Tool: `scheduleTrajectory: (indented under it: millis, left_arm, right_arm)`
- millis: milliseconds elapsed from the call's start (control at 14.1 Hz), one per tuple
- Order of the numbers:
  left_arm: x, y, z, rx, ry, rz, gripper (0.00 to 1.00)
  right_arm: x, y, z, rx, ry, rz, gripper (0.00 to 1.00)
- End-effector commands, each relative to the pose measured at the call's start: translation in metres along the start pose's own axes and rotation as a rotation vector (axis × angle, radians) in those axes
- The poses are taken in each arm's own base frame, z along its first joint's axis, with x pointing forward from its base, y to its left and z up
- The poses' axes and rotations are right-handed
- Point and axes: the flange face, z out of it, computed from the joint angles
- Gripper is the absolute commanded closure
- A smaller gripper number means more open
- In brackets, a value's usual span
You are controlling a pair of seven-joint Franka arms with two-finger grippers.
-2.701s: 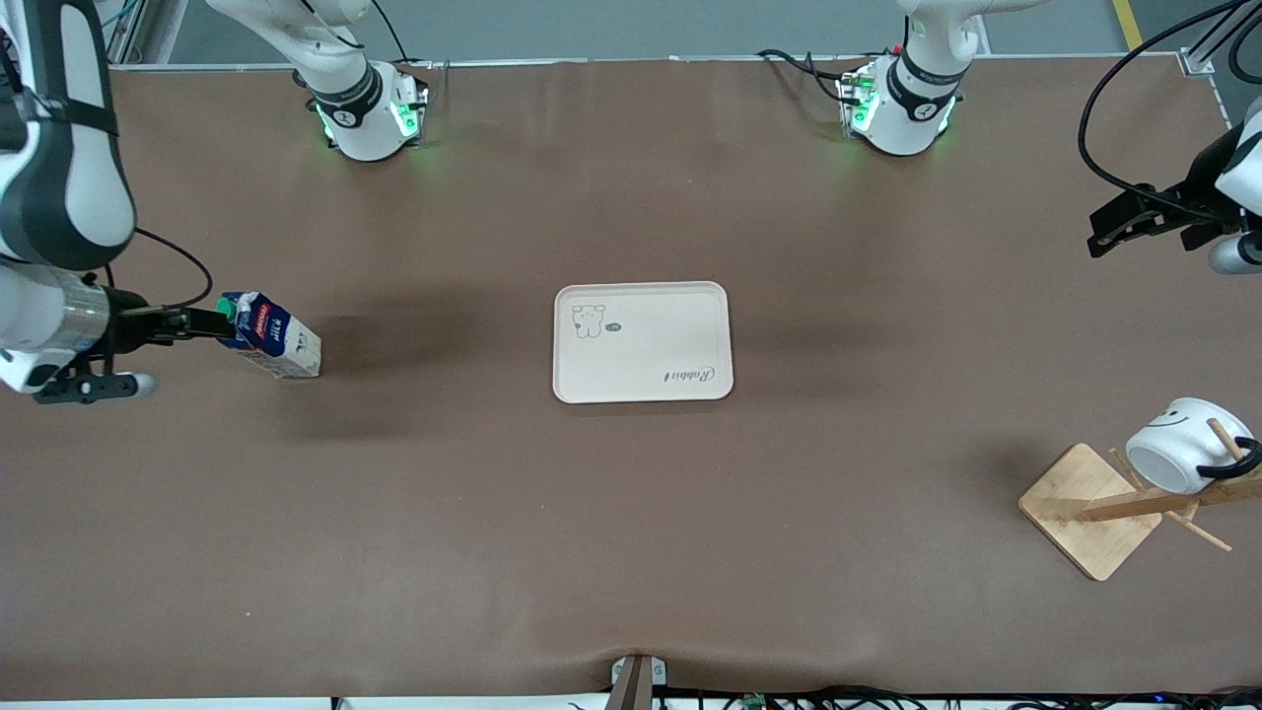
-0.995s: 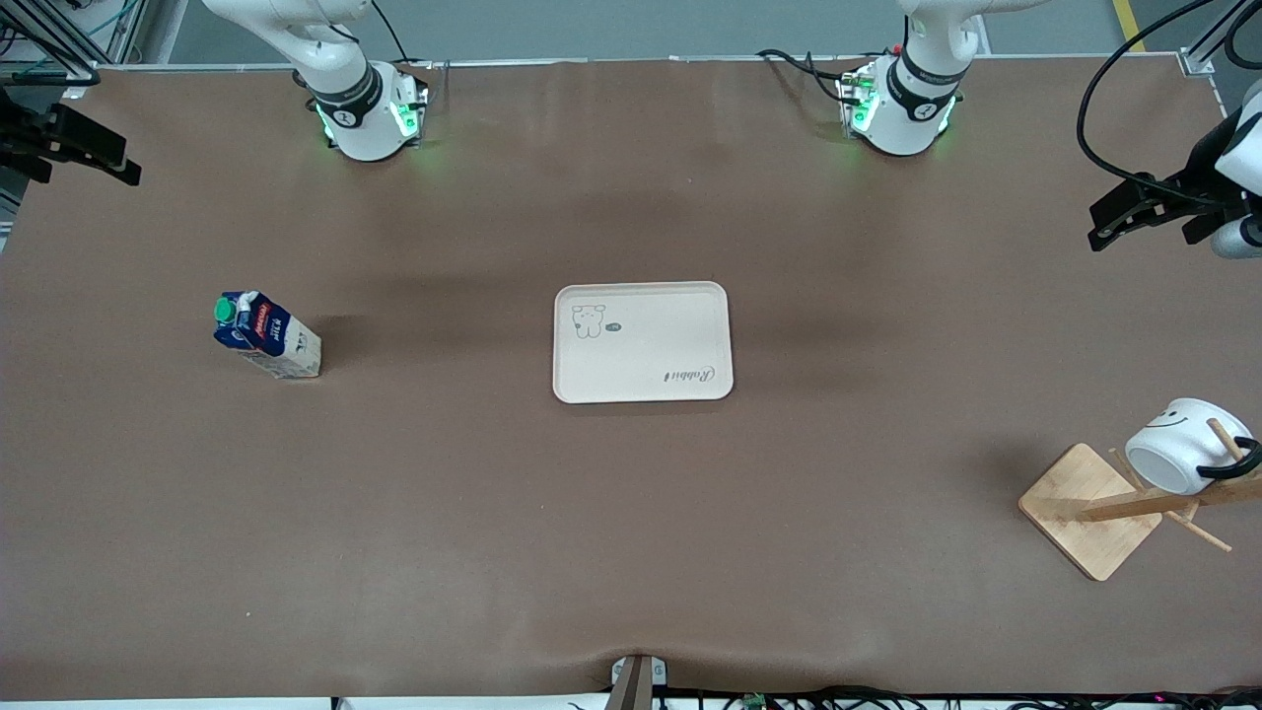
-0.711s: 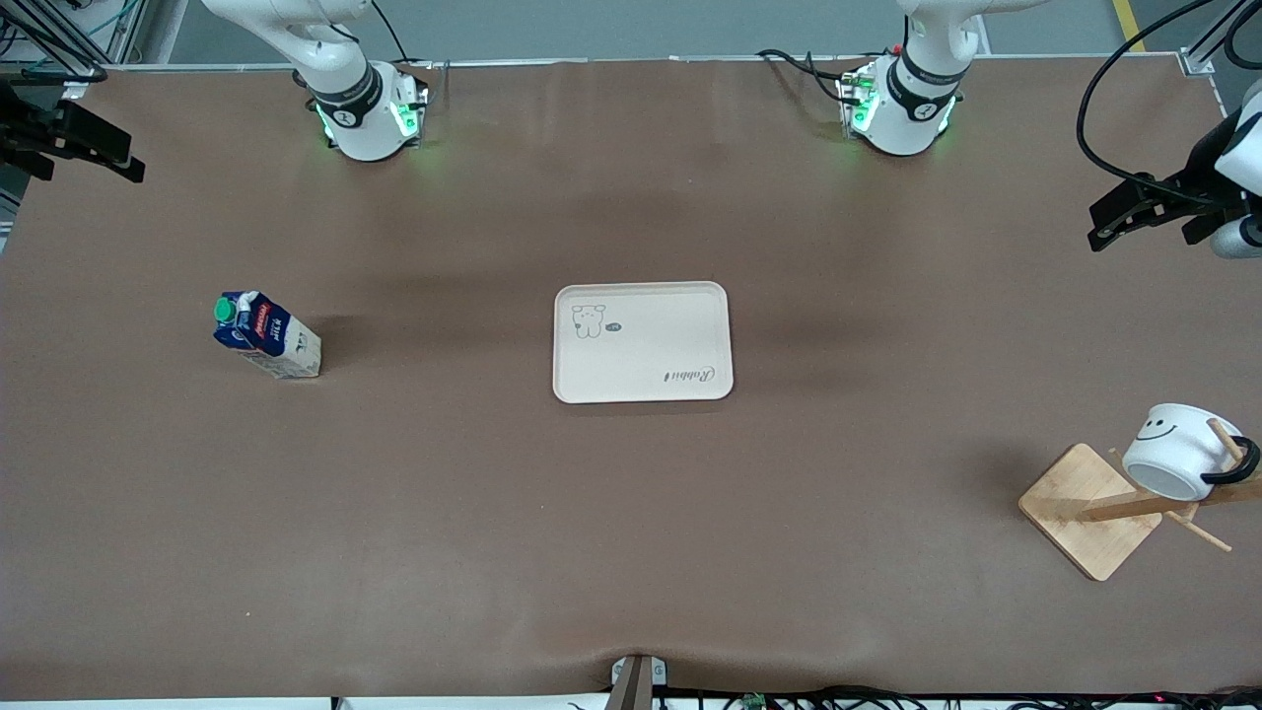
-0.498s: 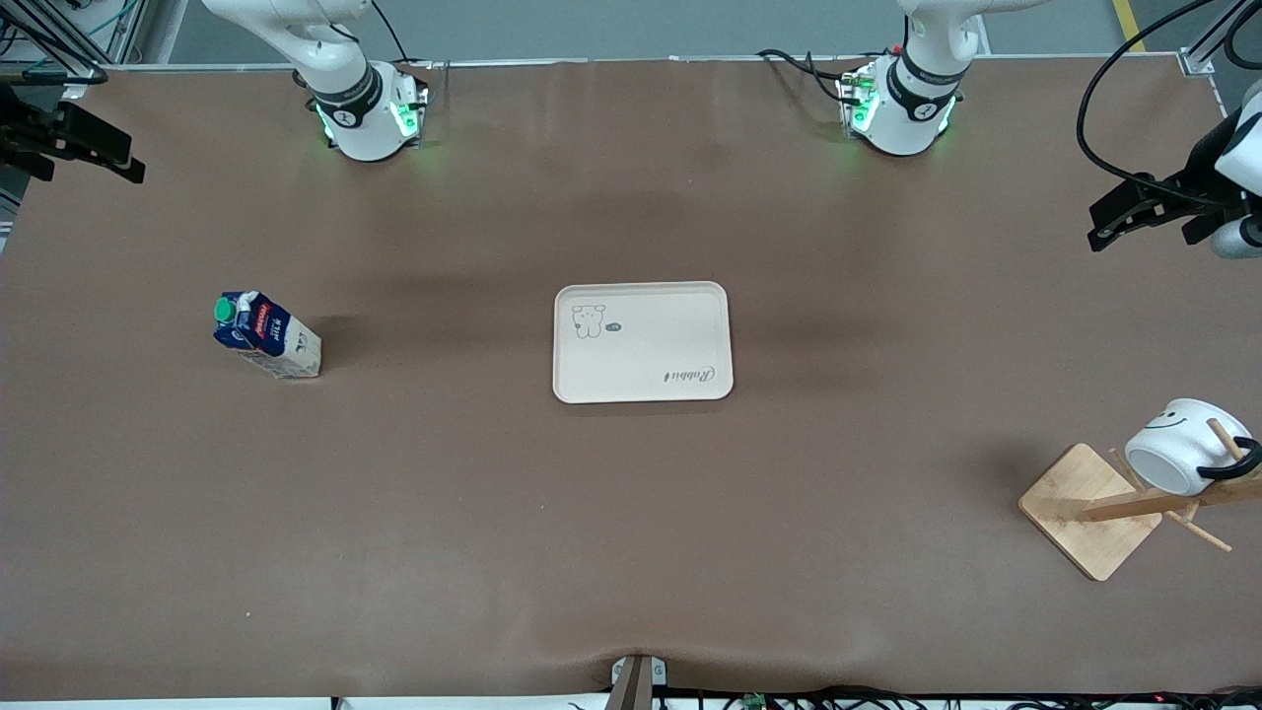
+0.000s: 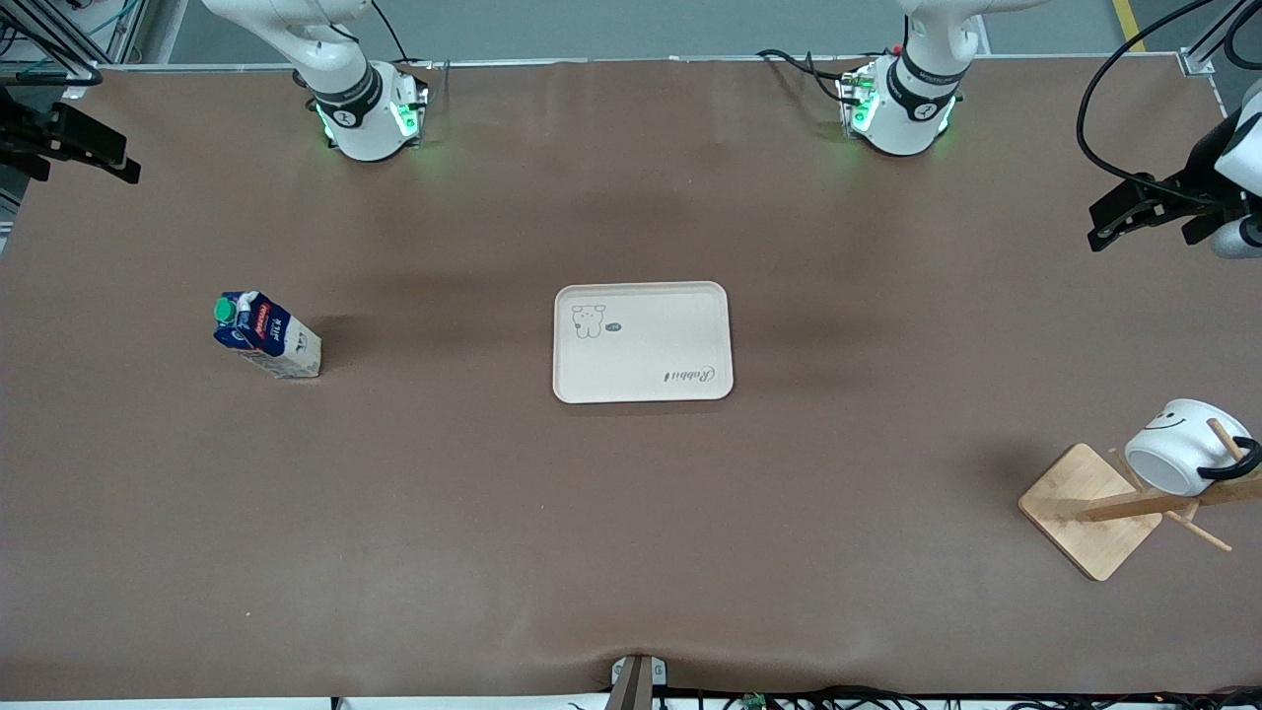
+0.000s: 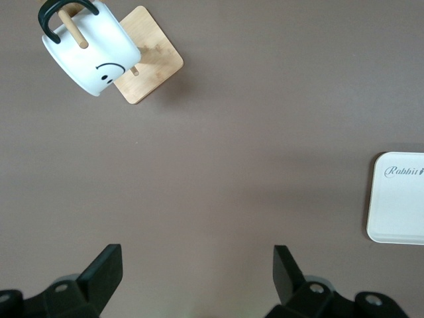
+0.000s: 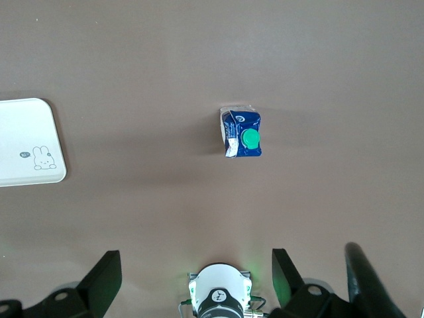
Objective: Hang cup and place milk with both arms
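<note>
From my station I note a wide table (image 5: 473, 513) under a brown cover that spans nearly the whole front view, with soft shadows lying on it around the middle. Along the edge farthest from the front camera I see a strip of grey floor (image 5: 611, 25), with a yellow line (image 5: 1124, 20) on it toward the left arm's end. Black cables (image 5: 887, 698) run along the edge nearest the camera, where a small metal bracket (image 5: 636, 678) stands at the middle.
</note>
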Motion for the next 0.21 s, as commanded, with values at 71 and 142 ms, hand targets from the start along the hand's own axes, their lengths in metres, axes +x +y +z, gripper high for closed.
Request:
scheduleTrajectory:
  millis: [71,142]
  left_arm:
    - [0.0002,0.0009,-0.0025,-0.007,0.0,-0.004,0.0]
    - [0.0002,0.0009,-0.0025,-0.007,0.0,-0.004,0.0]
  right_arm:
    - [-0.0083,0.005,-0.0002,-0.008,0.001,-0.009,0.0]
    - [-0.009,0.0065,-0.0005,-0.007,-0.002,-0.006,0.0]
